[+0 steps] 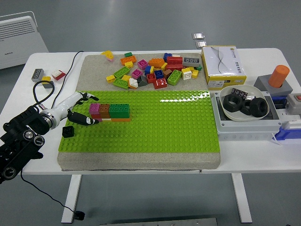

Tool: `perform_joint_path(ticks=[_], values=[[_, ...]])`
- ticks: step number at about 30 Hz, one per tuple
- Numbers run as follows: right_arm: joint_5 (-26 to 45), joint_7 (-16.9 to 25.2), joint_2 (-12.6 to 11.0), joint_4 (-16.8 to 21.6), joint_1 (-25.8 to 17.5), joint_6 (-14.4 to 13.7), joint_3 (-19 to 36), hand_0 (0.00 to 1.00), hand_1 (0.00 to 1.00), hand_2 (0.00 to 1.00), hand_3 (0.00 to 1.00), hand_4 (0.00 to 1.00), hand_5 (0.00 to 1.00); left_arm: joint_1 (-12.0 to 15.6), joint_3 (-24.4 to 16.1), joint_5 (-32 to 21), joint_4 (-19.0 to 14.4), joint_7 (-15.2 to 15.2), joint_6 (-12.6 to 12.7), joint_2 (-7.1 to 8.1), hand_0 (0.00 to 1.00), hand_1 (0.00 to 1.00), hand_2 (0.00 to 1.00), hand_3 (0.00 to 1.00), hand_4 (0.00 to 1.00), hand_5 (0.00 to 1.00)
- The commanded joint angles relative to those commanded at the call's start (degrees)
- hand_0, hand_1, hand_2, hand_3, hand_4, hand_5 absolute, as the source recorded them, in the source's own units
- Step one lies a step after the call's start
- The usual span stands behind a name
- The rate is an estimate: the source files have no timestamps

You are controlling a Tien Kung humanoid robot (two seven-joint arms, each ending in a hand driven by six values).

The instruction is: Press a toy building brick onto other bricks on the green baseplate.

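My left hand, white-shelled with black fingertips, sits just off the left end of the short row of stacked toy bricks. Its fingers are spread loosely and hold nothing: the upper finger points over the board above the row, the lower ones lie low beside the pink brick, so close that I cannot tell whether a tip touches it. My right hand is out of sight.

The risk, as I judge it, is a sideways shove. If I push from here with the lower fingers, the force runs along the row, not down into the studs, and could lever the pink brick loose or slide the whole green studded baseplate on its grey felt mat. A brick that looks seated may also be only half pressed; its seam is too small for me to read.

The pink brick heads a row with a brown brick and a dark green brick, over a thin orange and white layer, on the baseplate's left part towards the table's left edge. The loose pile of mixed coloured bricks lies on the mat near the far edge, well apart from my hand. A small black cube rests by the baseplate's left border.
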Motion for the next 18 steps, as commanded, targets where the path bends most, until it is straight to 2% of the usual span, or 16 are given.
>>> perform_joint_path(ticks=[1, 2, 8, 9, 14, 15, 18], values=[[-0.1, 0.0, 0.0, 0.0, 0.0, 0.0, 0.0, 0.518, 0.67, 0.687, 0.719, 0.758, 0.821, 0.3, -0.5, 0.4, -0.5, 0.1, 0.0, 0.05, 0.913, 0.967, 0.959, 0.829, 0.973, 0.18], [-0.2, 0.0, 0.0, 0.0, 0.0, 0.0, 0.1, 0.518, 0.67, 0.687, 0.718, 0.758, 0.821, 0.7, -1.4, 1.1, -1.6, 0.2, 0.1, 0.16, 0.916, 0.967, 0.96, 0.819, 0.998, 0.263], [-0.5, 0.0, -0.1, 0.0, -0.5, 0.1, 0.6, 0.518, 0.67, 0.687, 0.718, 0.758, 0.821, 6.4, -8.2, 5.9, -9.6, 2.0, 1.0, 0.92, 0.916, 0.967, 0.96, 0.819, 0.998, 0.263], [-0.5, 0.0, -0.2, 0.0, -0.6, 0.1, 0.7, 0.518, 0.67, 0.685, 0.717, 0.758, 0.821, 7.2, -9.5, 6.6, -11.3, 2.2, 1.4, 0.88, 0.926, 0.959, 0.954, 0.715, 0.964, 0.842], [-1.4, 0.0, -0.1, 0.0, -0.7, 0.1, 1.3, 0.518, 0.67, 0.685, 0.717, 0.758, 0.821, 9.3, -9.7, 12.0, -17.6, 3.8, 3.7, 0.26, 0.926, 0.959, 0.954, 0.715, 0.964, 0.842], [-1.3, 0.0, -0.1, 0.0, -0.7, 0.1, 1.2, 0.518, 0.67, 0.684, 0.717, 0.758, 0.821, 9.8, -9.4, 13.4, -18.6, 4.0, 4.3, 0.01, 0.933, 0.953, 0.949, 0.701, 0.922, 0.998], [-1.1, -0.1, -0.1, 0.0, -0.8, 0.1, 1.0, 0.518, 0.67, 0.684, 0.717, 0.758, 0.821, 10.6, -9.0, 15.3, -19.3, 4.4, 5.2, -0.39, 0.933, 0.953, 0.949, 0.701, 0.922, 0.998]])
